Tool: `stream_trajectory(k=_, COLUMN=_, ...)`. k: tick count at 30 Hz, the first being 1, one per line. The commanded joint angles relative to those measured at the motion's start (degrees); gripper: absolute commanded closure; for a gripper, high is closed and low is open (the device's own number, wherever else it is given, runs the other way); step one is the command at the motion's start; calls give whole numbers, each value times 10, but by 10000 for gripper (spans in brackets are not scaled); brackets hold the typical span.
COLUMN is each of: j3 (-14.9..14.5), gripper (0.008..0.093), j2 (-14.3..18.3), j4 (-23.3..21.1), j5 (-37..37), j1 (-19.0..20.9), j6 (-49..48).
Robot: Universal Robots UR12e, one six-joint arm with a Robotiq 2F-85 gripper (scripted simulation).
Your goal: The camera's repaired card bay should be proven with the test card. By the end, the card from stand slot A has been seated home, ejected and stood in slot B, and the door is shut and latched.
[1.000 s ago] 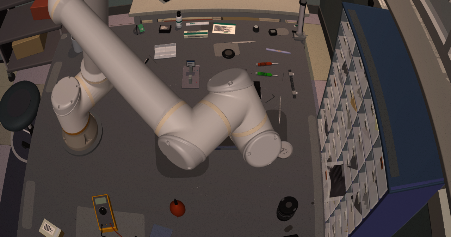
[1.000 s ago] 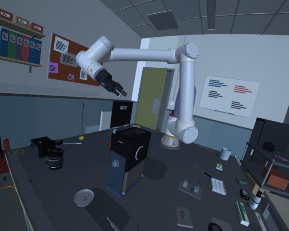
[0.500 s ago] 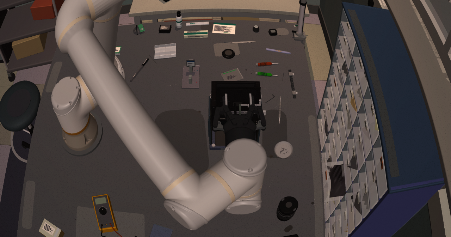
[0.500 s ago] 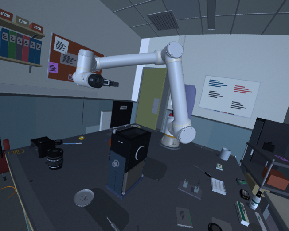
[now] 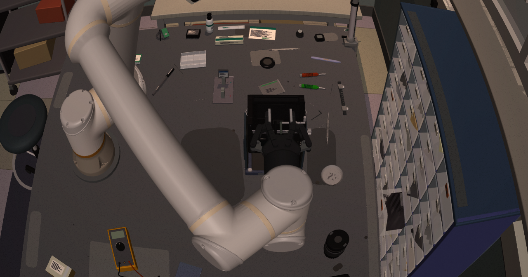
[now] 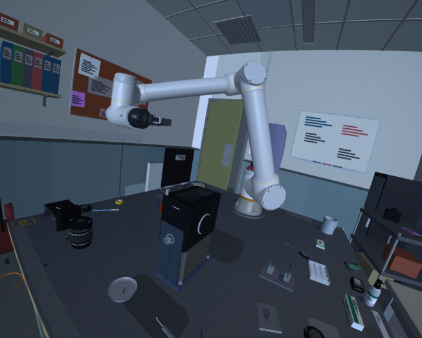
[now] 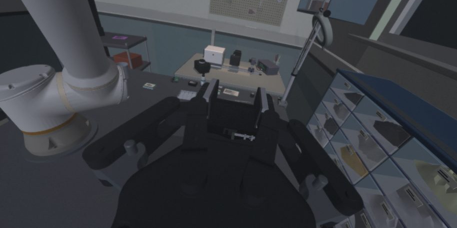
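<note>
The test card (image 5: 222, 74) stands upright in the far slot of the small grey card stand (image 5: 223, 89) (image 6: 279, 276), behind and left of the camera body as the side camera sees it. The camera (image 5: 275, 128) (image 6: 188, 233) is a tall black box on a blue-grey base in the middle of the bench, with a round latch knob (image 6: 167, 239) on its side door. High above it my gripper (image 5: 280, 122) (image 6: 166, 122) (image 7: 235, 97) points level, open and empty. The card bay is hidden from me.
A blue parts cabinet (image 5: 435, 139) of small drawers fills the right edge. A lens (image 6: 80, 232), a round dish (image 5: 331, 174) and screwdrivers (image 5: 312, 80) lie around the camera. A multimeter (image 5: 121, 248) sits at the near left.
</note>
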Motion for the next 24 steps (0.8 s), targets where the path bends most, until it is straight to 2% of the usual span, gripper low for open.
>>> stream_trajectory(k=1, j3=0, gripper=534, j2=0, j4=0, j5=0, j1=0, j6=0)
stream_trajectory(k=14, j3=2, gripper=534, j2=1, j4=-3, j5=0, j1=0, j6=0)
stream_trajectory(k=24, j3=25, gripper=534, j2=14, j4=-39, j5=0, j1=0, j6=0)
